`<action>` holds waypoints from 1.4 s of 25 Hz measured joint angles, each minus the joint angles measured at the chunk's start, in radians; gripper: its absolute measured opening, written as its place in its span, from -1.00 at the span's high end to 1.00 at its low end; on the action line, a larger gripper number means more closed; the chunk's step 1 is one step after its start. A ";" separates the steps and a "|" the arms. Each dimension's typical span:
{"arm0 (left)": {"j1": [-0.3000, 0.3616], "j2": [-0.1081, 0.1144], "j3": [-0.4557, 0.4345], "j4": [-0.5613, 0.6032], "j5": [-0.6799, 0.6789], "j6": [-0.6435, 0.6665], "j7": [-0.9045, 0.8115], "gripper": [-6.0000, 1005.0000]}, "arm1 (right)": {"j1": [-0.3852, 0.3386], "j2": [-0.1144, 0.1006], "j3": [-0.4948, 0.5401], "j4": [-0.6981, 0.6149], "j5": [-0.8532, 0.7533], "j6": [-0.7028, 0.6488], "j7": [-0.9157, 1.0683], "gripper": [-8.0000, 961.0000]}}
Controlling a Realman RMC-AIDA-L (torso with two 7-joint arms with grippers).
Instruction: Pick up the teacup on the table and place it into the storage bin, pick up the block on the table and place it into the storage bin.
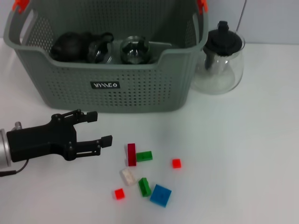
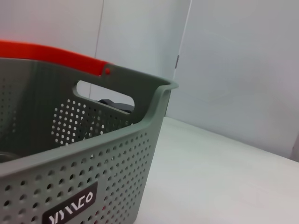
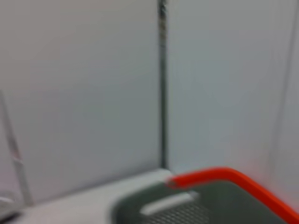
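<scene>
Left gripper (image 1: 96,127) open and empty, poised over the table (image 1: 233,154) in front of the storage bin (image 1: 112,88).

Glass cups (image 1: 134,49) already lie inside the perforated grey-green plastic bin, so the block step appears in hand. Small, hard-edged plastic blocks (image 1: 140,170) lie scattered just beside the spread black fingers; the next move calls for the right gripper to reach over the bin and open there. The right gripper is not visible.
</scene>
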 joint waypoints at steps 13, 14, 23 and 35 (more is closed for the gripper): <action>-0.004 -0.006 0.000 -0.004 -0.010 0.038 0.005 -0.72 | 0.143 0.081 -0.197 0.338 -0.406 0.460 -0.037 0.08; -0.004 -0.006 0.000 -0.004 -0.010 0.040 0.005 -0.72 | 0.147 0.084 -0.209 0.365 -0.421 0.494 -0.038 0.08; -0.006 -0.004 -0.003 -0.005 -0.010 0.043 0.005 -0.72 | 0.134 0.127 -0.269 0.392 -0.520 0.610 -0.032 0.08; -0.006 -0.005 -0.006 -0.005 -0.010 0.051 0.000 -0.72 | 0.090 0.141 -0.269 0.285 -0.554 0.587 -0.007 -0.37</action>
